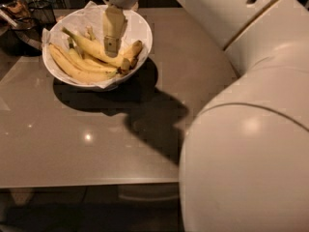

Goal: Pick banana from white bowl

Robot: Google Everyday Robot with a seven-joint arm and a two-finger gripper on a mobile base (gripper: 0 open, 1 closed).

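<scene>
1. The banana (89, 45), the long thick one with the greenish stem, lies on top of the heap inside the white bowl (144, 37).
2. Its long axis runs on a diagonal, with the stem to the far left and the dark tip to the near right, close to the bowl's right wall.
3. The gripper (112, 52) hangs down into the bowl from the far side, right over the banana and a little past its middle toward the tip end. From here I cannot tell whether it is open or closed, has hold of anything, or touches the skin.
4. I would judge the fruit sits straight beneath it, so the grasp depends on closing across that diagonal, not along it.
5. Slimmer curved bananas (72, 69) crowd the near-left side and a stubby banana (134, 50) sits on the right, all on crumpled paper (89, 7).
6. The bowl stands at the far left of the glossy table (58, 139). The arm (251, 129) bulks large at the near right, and dark clutter (24, 13) sits far left.
</scene>
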